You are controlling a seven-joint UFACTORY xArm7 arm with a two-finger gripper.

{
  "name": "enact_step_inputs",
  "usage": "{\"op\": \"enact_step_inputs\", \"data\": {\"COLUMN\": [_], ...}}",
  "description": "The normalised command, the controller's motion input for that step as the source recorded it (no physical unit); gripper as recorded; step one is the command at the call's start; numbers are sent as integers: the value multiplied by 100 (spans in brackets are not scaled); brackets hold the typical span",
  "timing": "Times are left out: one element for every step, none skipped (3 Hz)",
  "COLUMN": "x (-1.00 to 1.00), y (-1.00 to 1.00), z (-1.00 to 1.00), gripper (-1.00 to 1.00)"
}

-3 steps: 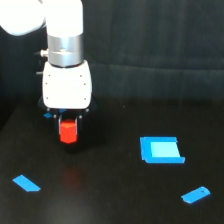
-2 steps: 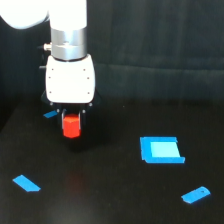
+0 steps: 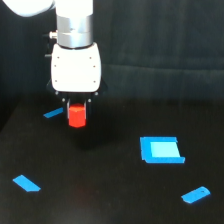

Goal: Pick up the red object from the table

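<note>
The red object (image 3: 76,115) is a small red-orange chunky block. My gripper (image 3: 76,106) is shut on its top and holds it clear above the black table (image 3: 110,195), at the exterior view's left. The gripper hangs from a white wrist housing (image 3: 76,67) under the silver arm. The fingers show below the housing, one on each side of the block.
Flat blue pieces lie on the table: a large square one (image 3: 161,149) at the exterior view's right, a small one (image 3: 196,194) at the lower right, one (image 3: 26,183) at the lower left, and a thin one (image 3: 53,113) just left of the held block. A dark curtain hangs behind.
The gripper has risen with the red block in it and shifted a little to the exterior view's right. The blue piece behind it now shows.
</note>
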Motion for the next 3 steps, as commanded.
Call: {"op": "enact_step_inputs", "data": {"x": [-4, -4, 6], "y": [-13, 9, 5], "z": [95, 61, 18], "gripper": [-88, -92, -94]}}
